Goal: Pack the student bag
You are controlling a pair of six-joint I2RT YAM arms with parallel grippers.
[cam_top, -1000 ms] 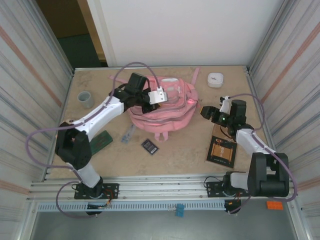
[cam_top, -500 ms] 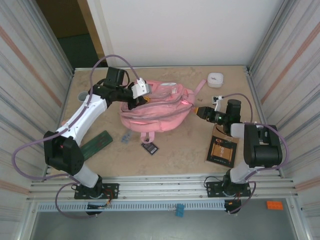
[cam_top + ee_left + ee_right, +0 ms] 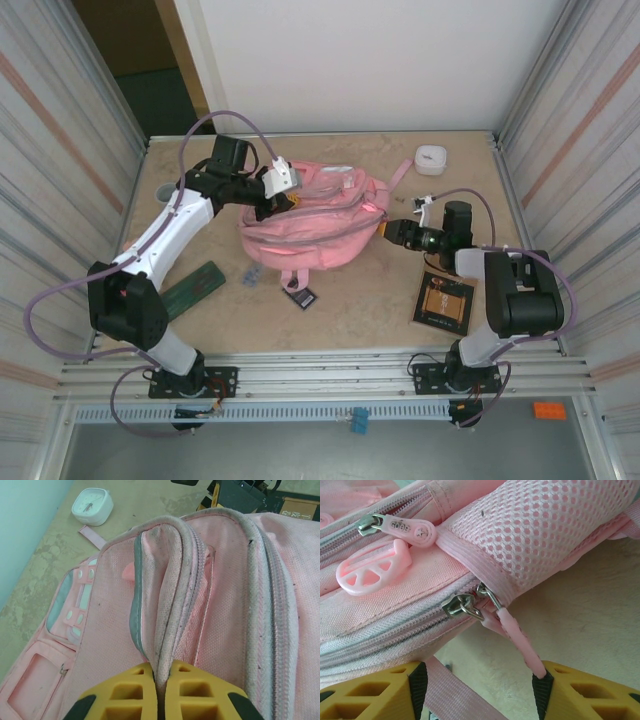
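Observation:
The student bag [image 3: 315, 225], a big pink backpack, lies mid-table with its top edge pulled up. My left gripper [image 3: 283, 190] is shut on a fold of the bag's zipper edge [image 3: 167, 605], pinched between the yellow fingertips [image 3: 135, 687]. My right gripper [image 3: 388, 231] sits at the bag's right side, open. In the right wrist view a pink zipper pull [image 3: 517, 642] hangs from a metal slider [image 3: 462, 605], and its tip touches the right finger's pad [image 3: 542, 692]. A pink strap [image 3: 457, 692] runs past the left finger.
A white square box [image 3: 431, 159] stands at the back right. A black and orange flat box [image 3: 444, 301] lies under the right arm. A green flat item [image 3: 193, 285], a small grey piece [image 3: 252, 274] and a dark calculator [image 3: 299, 295] lie in front of the bag. Ribbed walls close both sides.
The left arm has swung left and back, dragging the bag's top edge with it. The right gripper has moved left up to the bag's side zipper.

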